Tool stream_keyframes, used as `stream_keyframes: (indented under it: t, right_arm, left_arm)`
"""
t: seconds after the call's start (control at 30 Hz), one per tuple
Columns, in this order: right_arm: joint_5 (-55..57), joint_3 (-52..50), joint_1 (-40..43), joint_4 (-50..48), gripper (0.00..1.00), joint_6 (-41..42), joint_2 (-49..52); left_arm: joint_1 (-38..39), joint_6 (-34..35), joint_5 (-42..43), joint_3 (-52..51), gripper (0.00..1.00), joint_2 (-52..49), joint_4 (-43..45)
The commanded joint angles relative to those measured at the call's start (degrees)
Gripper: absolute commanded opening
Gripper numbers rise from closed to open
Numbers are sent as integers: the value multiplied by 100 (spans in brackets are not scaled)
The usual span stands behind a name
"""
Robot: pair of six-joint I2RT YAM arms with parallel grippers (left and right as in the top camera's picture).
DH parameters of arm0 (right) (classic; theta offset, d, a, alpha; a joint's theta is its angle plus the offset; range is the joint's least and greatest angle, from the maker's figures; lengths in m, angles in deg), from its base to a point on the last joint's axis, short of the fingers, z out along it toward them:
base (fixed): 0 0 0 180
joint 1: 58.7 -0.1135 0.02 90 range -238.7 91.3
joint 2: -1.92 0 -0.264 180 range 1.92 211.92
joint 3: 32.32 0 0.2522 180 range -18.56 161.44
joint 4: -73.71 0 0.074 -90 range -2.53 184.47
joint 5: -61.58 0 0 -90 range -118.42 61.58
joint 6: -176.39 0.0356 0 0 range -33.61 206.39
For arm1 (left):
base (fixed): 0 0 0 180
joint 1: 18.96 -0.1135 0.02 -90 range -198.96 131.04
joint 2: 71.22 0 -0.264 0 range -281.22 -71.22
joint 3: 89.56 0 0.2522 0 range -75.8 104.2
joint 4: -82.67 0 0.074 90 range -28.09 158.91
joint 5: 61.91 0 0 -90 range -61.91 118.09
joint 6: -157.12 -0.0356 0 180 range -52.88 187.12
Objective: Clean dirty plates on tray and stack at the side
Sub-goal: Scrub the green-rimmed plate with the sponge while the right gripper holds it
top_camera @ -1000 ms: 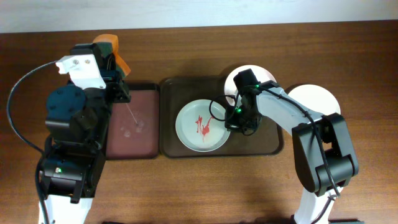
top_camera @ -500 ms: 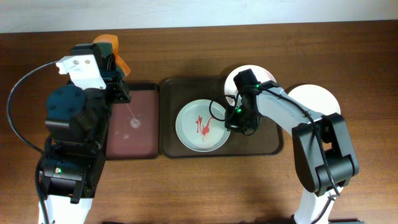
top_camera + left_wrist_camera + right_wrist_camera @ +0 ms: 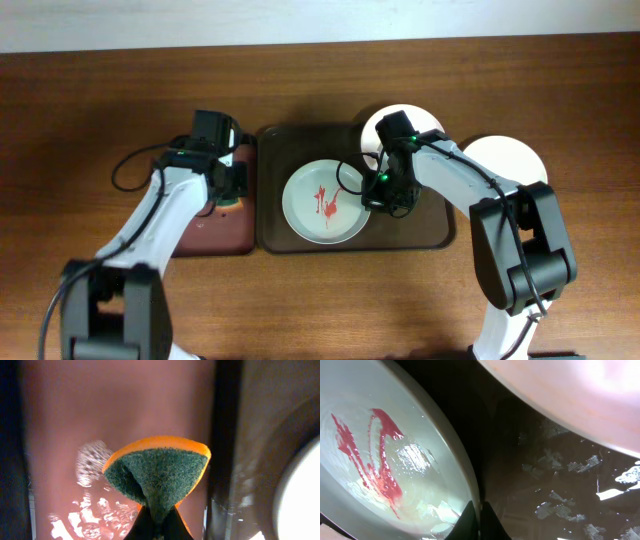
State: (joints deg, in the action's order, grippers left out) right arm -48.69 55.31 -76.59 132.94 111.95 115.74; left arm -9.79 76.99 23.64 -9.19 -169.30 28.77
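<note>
A pale green-white plate [image 3: 322,203] smeared with red sauce lies in the large dark brown tray [image 3: 420,240]. My right gripper [image 3: 376,196] is shut on its right rim; the wrist view shows the fingers [image 3: 476,510] pinching the plate's edge [image 3: 385,460]. A white plate [image 3: 385,128] lies at the tray's back, partly under my right arm. Another white plate [image 3: 510,160] lies on the tabletop to the right. My left gripper [image 3: 227,188] is shut on an orange and green sponge [image 3: 160,475], low over the smaller reddish-brown tray [image 3: 60,420].
The reddish-brown tray [image 3: 215,235] sits directly left of the dark tray and has wet patches on it. The dark tray floor [image 3: 545,475] is wet too. Bare wood tabletop [image 3: 300,310] lies in front of both trays.
My left arm has dropped from a raised pose at the far left down onto the reddish-brown tray, carrying the sponge. The right arm and plates have not moved.
</note>
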Motion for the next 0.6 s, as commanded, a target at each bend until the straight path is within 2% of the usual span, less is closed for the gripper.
stream_keyframes:
  t: [0.0,0.1,0.17,0.23,0.3,0.4,0.57]
  right_arm:
    - [-11,33,-26,17,4,17,-96]
    - [-11,33,-26,17,4,15,-96]
    - [-9,33,-26,17,4,15,-96]
    - [-9,33,-26,15,4,17,-96]
    - [-11,33,-26,15,4,17,-96]
    - [-11,33,-26,17,4,17,-96]
    - [-11,33,-26,17,4,15,-96]
  left_arm:
    - [-46,-94,57,22,0,-188,-52]
    - [-44,-94,66,24,0,-188,-68]
    - [-15,-101,369,83,0,-57,-44]
    - [85,-334,1384,175,0,280,326]
    - [306,-306,3012,173,0,376,962]
    - [610,94,4186,168,0,-66,1261]
    - [767,815,5333,168,0,-1069,1764]
